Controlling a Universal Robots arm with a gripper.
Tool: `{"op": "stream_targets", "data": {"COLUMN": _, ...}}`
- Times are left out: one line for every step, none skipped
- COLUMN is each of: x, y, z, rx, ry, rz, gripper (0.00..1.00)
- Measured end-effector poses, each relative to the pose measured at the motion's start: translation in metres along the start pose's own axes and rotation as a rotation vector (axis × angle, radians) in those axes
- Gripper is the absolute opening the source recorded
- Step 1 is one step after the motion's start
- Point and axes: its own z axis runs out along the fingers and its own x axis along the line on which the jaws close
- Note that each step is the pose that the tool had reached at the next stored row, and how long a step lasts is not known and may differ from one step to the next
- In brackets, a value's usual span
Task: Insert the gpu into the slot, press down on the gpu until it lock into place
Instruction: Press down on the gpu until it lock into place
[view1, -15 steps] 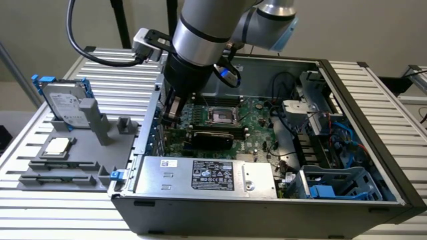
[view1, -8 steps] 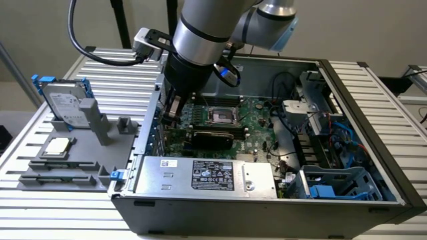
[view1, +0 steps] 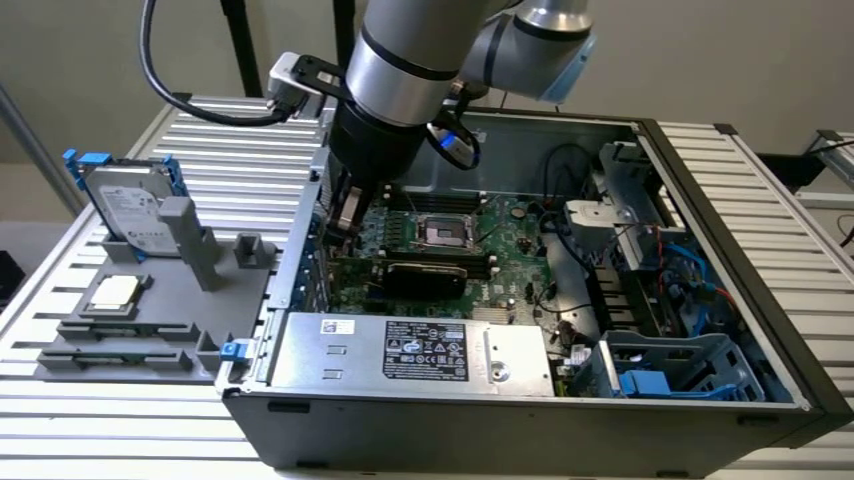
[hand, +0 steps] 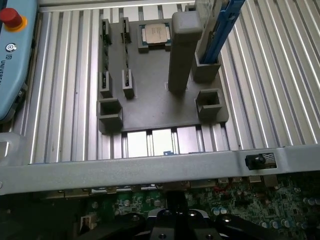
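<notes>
The gpu (view1: 422, 276) is a flat black card lying across the green motherboard, between the CPU socket and the silver power-supply box. The slot is hidden. My gripper (view1: 350, 222) hangs inside the open case, close to the wall on the exterior view's left and just beyond the card's end on that side. Its fingers are shut, and I cannot tell whether they touch the card. In the wrist view the gripper (hand: 175, 206) sits low over the motherboard (hand: 250, 200), right behind the case wall (hand: 150, 162).
The power-supply box (view1: 414, 350) fills the case's near side, with cables and a blue drive cage (view1: 667, 370) on the exterior view's right. Outside the case, a grey fixture tray (hand: 150, 95) holds a CPU (hand: 155, 34) and a hard drive (view1: 123, 205). A teach pendant (hand: 12, 60) lies on the ribbed table.
</notes>
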Motion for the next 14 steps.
{"op": "stream_targets", "data": {"x": -0.0009, "y": 0.0001, "z": 0.0001, "rx": 0.0, "ry": 0.0002, "rz": 0.0, "gripper": 0.11}}
{"op": "stream_targets", "data": {"x": -0.0017, "y": 0.0003, "z": 0.0001, "rx": 0.0, "ry": 0.0005, "rz": 0.0, "gripper": 0.11}}
{"op": "stream_targets", "data": {"x": -0.0022, "y": 0.0006, "z": 0.0002, "rx": 0.0001, "ry": 0.0006, "rz": 0.0, "gripper": 0.11}}
{"op": "stream_targets", "data": {"x": -0.0023, "y": 0.0011, "z": 0.0004, "rx": 0.0, "ry": 0.0006, "rz": 0.0, "gripper": 0.11}}
{"op": "stream_targets", "data": {"x": -0.0024, "y": 0.0017, "z": 0.0006, "rx": 0.0, "ry": 0.0007, "rz": 0.0, "gripper": 0.11}}
{"op": "stream_targets", "data": {"x": -0.0024, "y": 0.0023, "z": 0.0007, "rx": 0.0, "ry": 0.0009, "rz": 0.0, "gripper": 0.11}}
{"op": "stream_targets", "data": {"x": -0.0023, "y": 0.0028, "z": 0.0008, "rx": 0.0, "ry": 0.001, "rz": 0.0, "gripper": 0.11}}
{"op": "stream_targets", "data": {"x": -0.0023, "y": 0.0029, "z": 0.0009, "rx": 0.0, "ry": 0.0012, "rz": 0.0, "gripper": 0.11}}
{"op": "stream_targets", "data": {"x": -0.0023, "y": 0.0029, "z": 0.0009, "rx": 0.0, "ry": 0.0014, "rz": 0.0, "gripper": 0.11}}
{"op": "stream_targets", "data": {"x": -0.0023, "y": 0.003, "z": 0.001, "rx": 0.0001, "ry": 0.0014, "rz": 0.0, "gripper": 0.11}}
{"op": "stream_targets", "data": {"x": -0.0023, "y": 0.0031, "z": 0.0011, "rx": 0.0002, "ry": 0.0014, "rz": 0.0, "gripper": 0.11}}
{"op": "stream_targets", "data": {"x": -0.0022, "y": 0.0033, "z": 0.0011, "rx": 0.0001, "ry": 0.0015, "rz": 0.0, "gripper": 0.11}}
{"op": "stream_targets", "data": {"x": -0.0022, "y": 0.0037, "z": 0.0013, "rx": 0.0002, "ry": 0.0015, "rz": 0.001, "gripper": 0.11}}
{"op": "stream_targets", "data": {"x": -0.0022, "y": 0.0041, "z": 0.0015, "rx": 0.0005, "ry": 0.0015, "rz": 0.001, "gripper": 0.11}}
